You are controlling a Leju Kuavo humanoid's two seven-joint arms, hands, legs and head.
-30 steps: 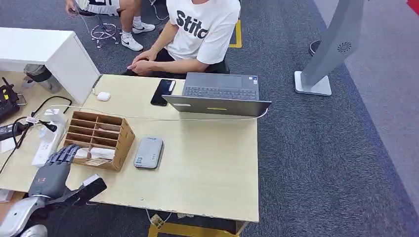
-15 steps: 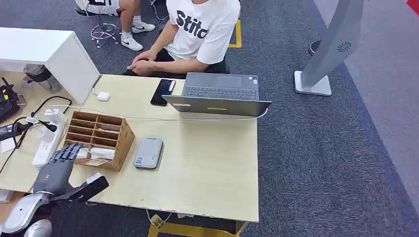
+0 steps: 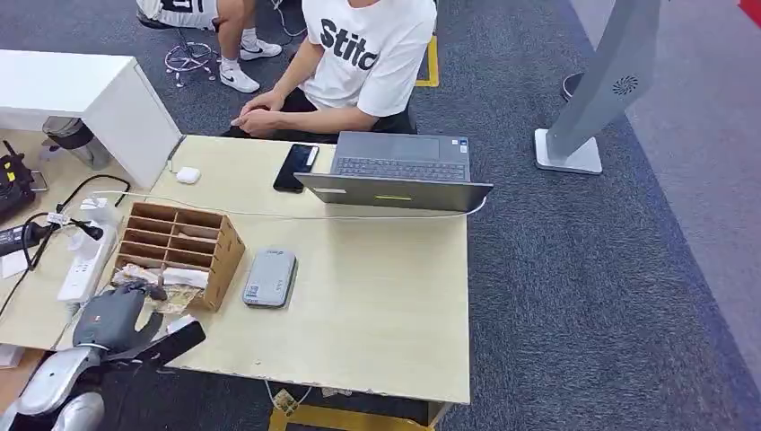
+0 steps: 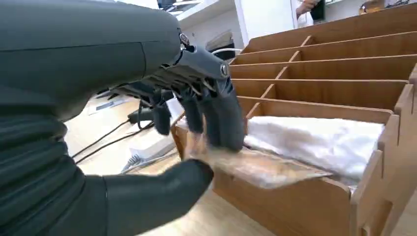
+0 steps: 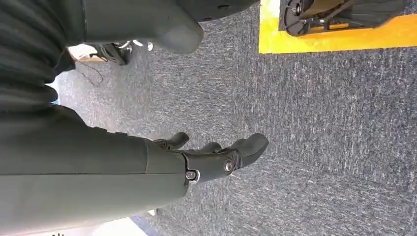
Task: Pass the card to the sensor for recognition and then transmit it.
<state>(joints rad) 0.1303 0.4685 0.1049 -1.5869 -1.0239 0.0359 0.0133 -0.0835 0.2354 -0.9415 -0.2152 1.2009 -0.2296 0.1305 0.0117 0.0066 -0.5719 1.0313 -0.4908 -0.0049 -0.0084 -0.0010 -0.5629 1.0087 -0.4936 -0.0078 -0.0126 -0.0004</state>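
A wooden sorter box (image 3: 184, 241) stands at the table's near left. My left hand (image 3: 115, 314) is at its nearest compartment with the fingers curled down. In the left wrist view the fingers (image 4: 216, 115) press on top of a brownish card (image 4: 268, 168) while the thumb (image 4: 157, 194) lies under it, so the card is pinched at the box's (image 4: 344, 73) front edge. A white packet (image 4: 319, 142) lies in that compartment behind the card. The grey card sensor (image 3: 270, 277) lies flat to the right of the box. My right hand (image 5: 221, 158) hangs over carpet, fingers loosely apart, holding nothing.
An open laptop (image 3: 399, 171), a black phone (image 3: 295, 167) and a white earbud case (image 3: 188, 175) lie at the far side, where a person (image 3: 359, 54) sits. A power strip (image 3: 85, 260) with cables lies left of the box. A grey stand (image 3: 601, 90) is on the carpet.
My left hand's fingers, spread over the box's near end before, have curled down onto the card, and the hand has drawn back a little toward the table's near edge.
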